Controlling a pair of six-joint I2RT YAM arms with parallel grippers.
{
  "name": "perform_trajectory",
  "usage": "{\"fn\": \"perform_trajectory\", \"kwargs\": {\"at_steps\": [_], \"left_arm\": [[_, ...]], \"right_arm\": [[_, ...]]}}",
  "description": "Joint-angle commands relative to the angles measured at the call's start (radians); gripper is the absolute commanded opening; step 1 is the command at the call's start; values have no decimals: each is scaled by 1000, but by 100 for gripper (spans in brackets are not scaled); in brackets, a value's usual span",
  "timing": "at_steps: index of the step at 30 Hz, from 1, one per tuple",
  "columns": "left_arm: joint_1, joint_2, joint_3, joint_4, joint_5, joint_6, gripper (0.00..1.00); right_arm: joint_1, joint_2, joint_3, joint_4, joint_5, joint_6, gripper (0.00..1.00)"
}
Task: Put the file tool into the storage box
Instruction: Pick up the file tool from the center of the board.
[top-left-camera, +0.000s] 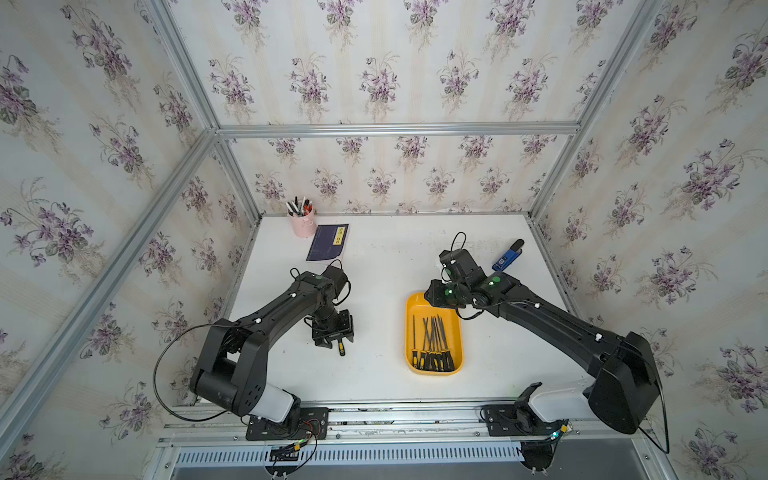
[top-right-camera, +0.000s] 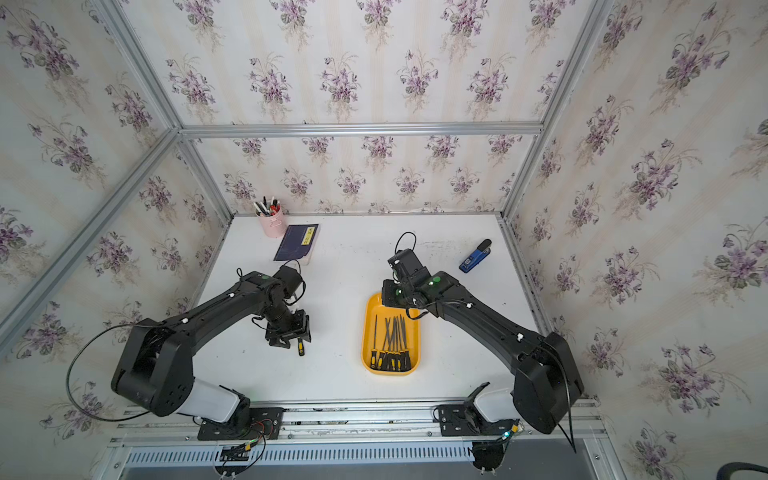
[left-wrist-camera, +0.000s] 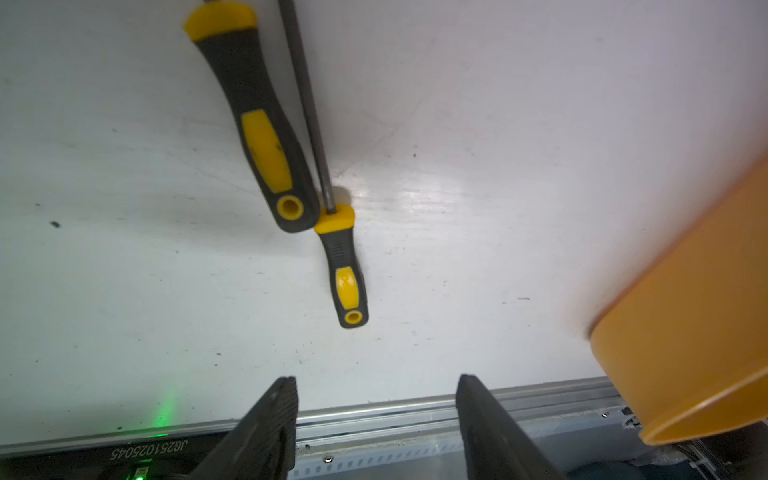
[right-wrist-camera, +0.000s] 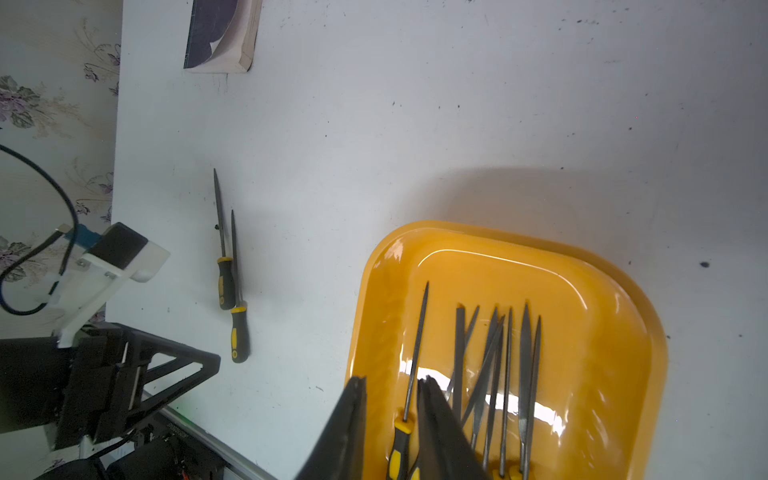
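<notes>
Two file tools with black-and-yellow handles lie side by side on the white table; in the left wrist view one (left-wrist-camera: 266, 137) is nearer the camera and the other (left-wrist-camera: 345, 274) farther along. In the top views only one handle (top-left-camera: 341, 347) shows past my left gripper (top-left-camera: 332, 341), which hovers over them, open and empty (left-wrist-camera: 378, 378). The storage box, a yellow tray (top-left-camera: 409, 332), holds several files (top-left-camera: 434, 340). My right gripper (right-wrist-camera: 392, 379) hangs over the tray's far end, jaws slightly apart, gripping nothing.
At the back left stand a pink pen cup (top-left-camera: 302, 224) and a dark blue book (top-left-camera: 328, 242). A blue stapler (top-left-camera: 508, 255) lies at the back right. An aluminium rail (top-left-camera: 374, 409) runs along the table's front edge.
</notes>
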Motion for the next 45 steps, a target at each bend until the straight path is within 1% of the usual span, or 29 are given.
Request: {"fn": "perform_trajectory", "kwargs": {"at_steps": [1,6,9,12,17,21,23,26,31,37,40,42,45], "left_arm": [[0,16,-19,67,-38,-27,61],[0,46,-29,130,-78,-49,60],[0,83,-15,155,-101,-58,56],[-3,124,-14,177,-100,-54,47],[-20,149,-27,188,-96,-35,35],[-26,144,-41,191,-87,-27,22],[-26,138,-43,186,-82,-20,17],[-29,113,-45,165,-74,3,13],[-29,56,-29,110,-41,58,10],[-33,-45,16,33,40,120,7],[-44,-91,59,-10,108,157,7],[-67,-115,103,-45,147,193,7],[-107,-155,163,-76,198,228,7]], "right_arm": [[0,-9,-4,-5,0,-6,27],[1,-7,-13,2,-9,-2,27],[1,-2,-19,11,-15,2,27],[1,-1,-22,12,-17,2,27],[1,-3,-28,6,-7,-2,27],[1,-1,-34,9,-6,-3,27],[1,-1,-36,13,-8,0,26],[1,-2,-43,19,-9,3,26],[0,-6,-50,16,-6,2,26],[1,-9,-51,18,-6,6,26],[1,-6,-47,34,-30,17,27],[1,-3,-45,56,-57,28,28],[1,-3,-54,126,-125,50,28]]}}
